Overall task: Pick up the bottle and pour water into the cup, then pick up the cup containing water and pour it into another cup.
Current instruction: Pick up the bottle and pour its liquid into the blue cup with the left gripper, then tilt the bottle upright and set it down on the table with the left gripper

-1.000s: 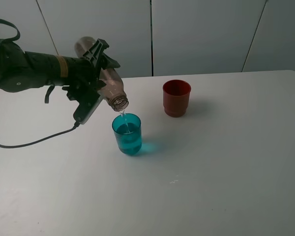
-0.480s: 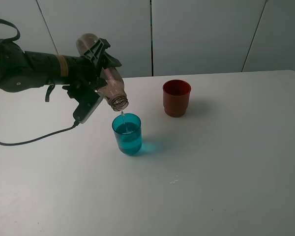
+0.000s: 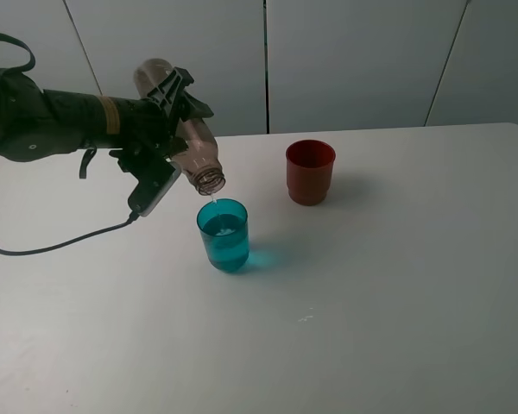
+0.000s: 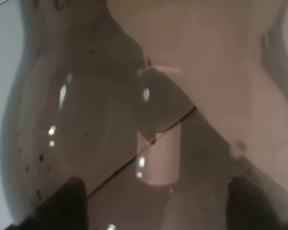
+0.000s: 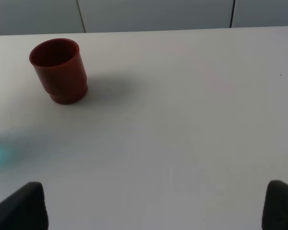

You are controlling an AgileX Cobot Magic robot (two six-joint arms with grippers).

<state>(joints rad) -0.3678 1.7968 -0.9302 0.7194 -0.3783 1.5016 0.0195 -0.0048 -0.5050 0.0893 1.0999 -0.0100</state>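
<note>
The left arm [image 3: 60, 125] reaches level, above and left of the cup [image 3: 223, 235], its left gripper [image 3: 166, 138] clamped on the tilted bottle [image 3: 200, 155]; the right gripper [image 5: 153, 206] holds its jaws wide apart.

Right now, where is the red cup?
In the exterior high view the red cup stands upright just right of centre on the table, beyond and right of the teal cup, not touching it.

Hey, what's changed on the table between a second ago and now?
Very little. The left gripper, shut on the bottle, tipped it slightly steeper, the base lifting a touch. Its mouth stays over the teal cup. Nothing was grabbed or released. The teal cup and the red cup stayed put.
</note>
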